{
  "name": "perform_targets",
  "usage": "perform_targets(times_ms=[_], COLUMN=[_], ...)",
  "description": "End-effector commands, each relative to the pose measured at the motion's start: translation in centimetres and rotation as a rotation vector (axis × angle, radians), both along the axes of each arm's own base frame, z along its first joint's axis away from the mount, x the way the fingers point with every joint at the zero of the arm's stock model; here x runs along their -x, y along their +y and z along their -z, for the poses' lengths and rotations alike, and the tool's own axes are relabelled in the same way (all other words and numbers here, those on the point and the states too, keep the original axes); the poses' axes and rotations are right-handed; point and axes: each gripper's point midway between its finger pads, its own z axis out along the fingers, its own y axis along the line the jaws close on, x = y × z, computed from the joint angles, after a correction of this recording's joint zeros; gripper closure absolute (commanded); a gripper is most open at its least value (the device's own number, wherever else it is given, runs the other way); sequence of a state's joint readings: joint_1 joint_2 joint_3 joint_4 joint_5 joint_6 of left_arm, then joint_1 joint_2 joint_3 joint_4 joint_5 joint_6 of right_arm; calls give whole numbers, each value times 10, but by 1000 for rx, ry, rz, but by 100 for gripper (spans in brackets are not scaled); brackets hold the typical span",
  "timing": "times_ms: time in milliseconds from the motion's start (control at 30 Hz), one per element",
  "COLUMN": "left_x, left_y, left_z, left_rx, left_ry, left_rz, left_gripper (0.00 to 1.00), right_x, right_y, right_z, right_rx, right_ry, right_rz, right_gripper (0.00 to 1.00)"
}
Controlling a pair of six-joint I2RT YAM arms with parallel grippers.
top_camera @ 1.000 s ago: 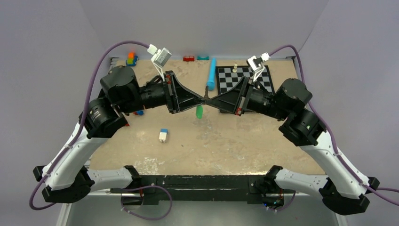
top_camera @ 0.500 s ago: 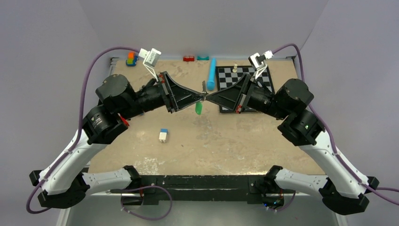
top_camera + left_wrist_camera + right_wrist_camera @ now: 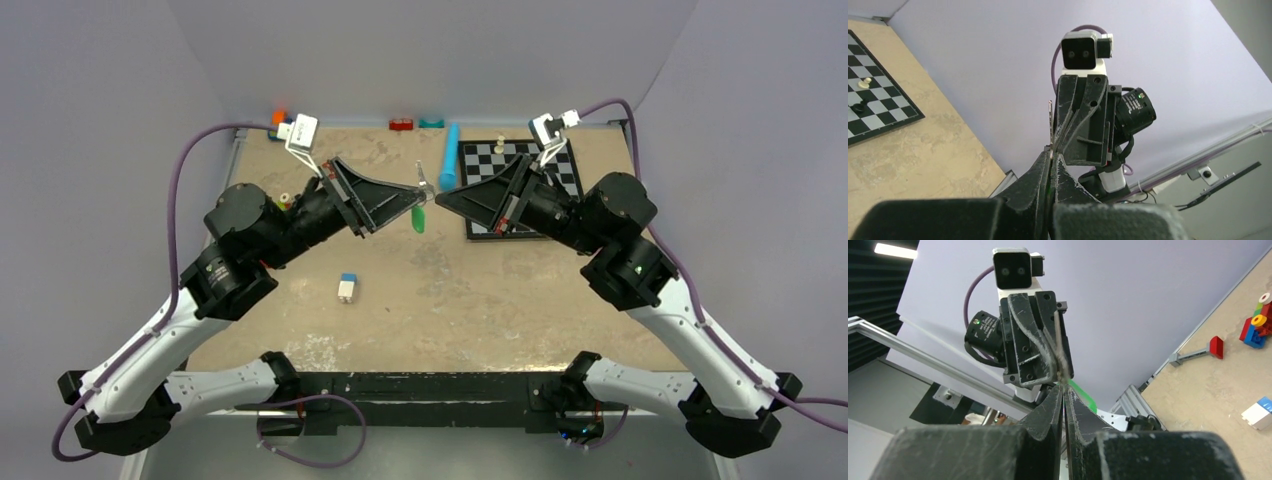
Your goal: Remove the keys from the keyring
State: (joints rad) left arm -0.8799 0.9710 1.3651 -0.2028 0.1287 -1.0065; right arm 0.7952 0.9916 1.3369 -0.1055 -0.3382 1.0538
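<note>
Clamped in the closed left claw (image 3: 417, 198) above the bench (image 3: 470, 300): the keys (image 3: 419, 217), green tab hanging toward 6 o'clock, silver sliver toward 12. Met from 3 o'clock by the right claw (image 3: 439, 197), likewise pinched shut, hold on the ring not discernible. Judged mid-task: bunch in one piece, no key freed.

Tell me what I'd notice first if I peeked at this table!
Above the middle of the table, the black left hand and right hand meet tip to tip, the left pinching the tiny keys, whose bright green piece dangles. Behind them, at the far right, lies a chessboard with a blue tube beside it.
</note>
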Motion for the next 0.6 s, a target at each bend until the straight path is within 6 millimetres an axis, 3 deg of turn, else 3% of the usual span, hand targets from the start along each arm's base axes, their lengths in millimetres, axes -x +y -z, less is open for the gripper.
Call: perform_targets(times_ms=[0,233,433,567], left_x=[-21,-26,-16,2], left_y=[17,20,30,27], left_z=[-13,-12,-19,-32], left_rx=[113,135,88,25], left_ry=[16,31,-18,-94], left_rz=[-139,-173,-170,-86], left_gripper=[100,100,100,100], right_x=[14,15,17,16], right_y=[-10,-7,-18,-31], right_z=[-29,-30,-21,-18], right_rx=[-100,-120,-17,50], right_ry=[-59,-64,-80,-99], right_rz=[-22,-40,12,73], right_gripper=[91,88,51,44])
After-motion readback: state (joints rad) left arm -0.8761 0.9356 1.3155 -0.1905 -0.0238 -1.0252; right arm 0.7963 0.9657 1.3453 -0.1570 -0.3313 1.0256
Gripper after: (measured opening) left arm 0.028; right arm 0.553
